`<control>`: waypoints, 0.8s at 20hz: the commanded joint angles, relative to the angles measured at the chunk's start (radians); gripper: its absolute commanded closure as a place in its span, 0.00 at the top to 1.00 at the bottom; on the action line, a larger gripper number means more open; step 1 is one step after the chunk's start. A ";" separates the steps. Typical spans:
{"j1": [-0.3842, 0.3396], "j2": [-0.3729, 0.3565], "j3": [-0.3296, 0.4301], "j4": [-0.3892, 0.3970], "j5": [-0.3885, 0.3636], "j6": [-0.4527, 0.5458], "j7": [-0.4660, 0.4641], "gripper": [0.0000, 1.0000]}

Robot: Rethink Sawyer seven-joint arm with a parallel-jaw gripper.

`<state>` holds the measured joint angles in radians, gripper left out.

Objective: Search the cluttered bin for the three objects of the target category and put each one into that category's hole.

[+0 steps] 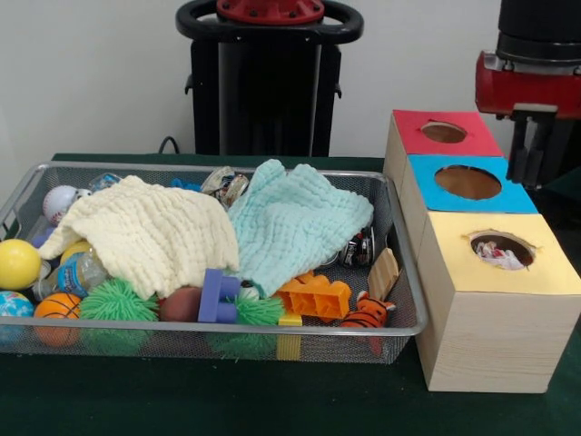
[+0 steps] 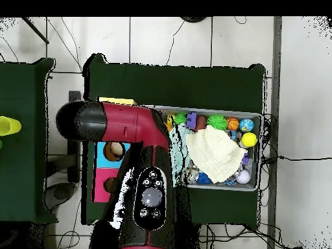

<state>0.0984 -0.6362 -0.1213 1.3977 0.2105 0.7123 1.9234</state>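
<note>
A: We see the gripper (image 1: 536, 150) hanging just beside the blue-topped box (image 1: 468, 183); it is clenched shut.

B: The mesh bin (image 1: 407, 292) sits left of that box, full of clutter.

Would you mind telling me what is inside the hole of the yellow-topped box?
Inside the yellow-topped box, through its round hole, something crumpled and whitish with a bit of red shows. The rest of the interior is hidden by the lid, so what else it holds cannot be told.
</note>
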 commanded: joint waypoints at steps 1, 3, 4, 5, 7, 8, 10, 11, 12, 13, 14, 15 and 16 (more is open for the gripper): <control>-0.061 -0.002 0.024 0.010 -0.046 0.092 0.049 0.00; -0.065 -0.002 0.018 0.004 -0.054 0.083 0.054 0.00; -0.067 -0.001 0.018 0.001 -0.056 0.083 0.057 0.00; -0.066 -0.003 0.015 0.001 -0.061 0.079 0.061 0.00; -0.058 -0.009 0.001 -0.001 -0.071 0.077 0.078 0.00; -0.055 -0.008 -0.003 -0.006 -0.075 0.079 0.082 0.00; -0.053 0.000 -0.006 -0.018 -0.077 0.079 0.090 0.00; -0.053 0.004 -0.005 -0.019 -0.076 0.073 0.093 0.00; -0.052 0.007 -0.003 -0.016 -0.076 0.066 0.093 0.00; -0.053 0.010 -0.003 -0.022 -0.076 0.068 0.093 0.00; -0.054 0.014 -0.003 -0.028 -0.076 0.070 0.092 0.00; -0.052 0.015 -0.007 -0.033 -0.078 0.074 0.094 0.00; -0.053 0.017 -0.008 -0.038 -0.078 0.077 0.093 0.00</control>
<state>0.0592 -0.6562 -0.1479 1.3902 0.1817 0.7126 1.9234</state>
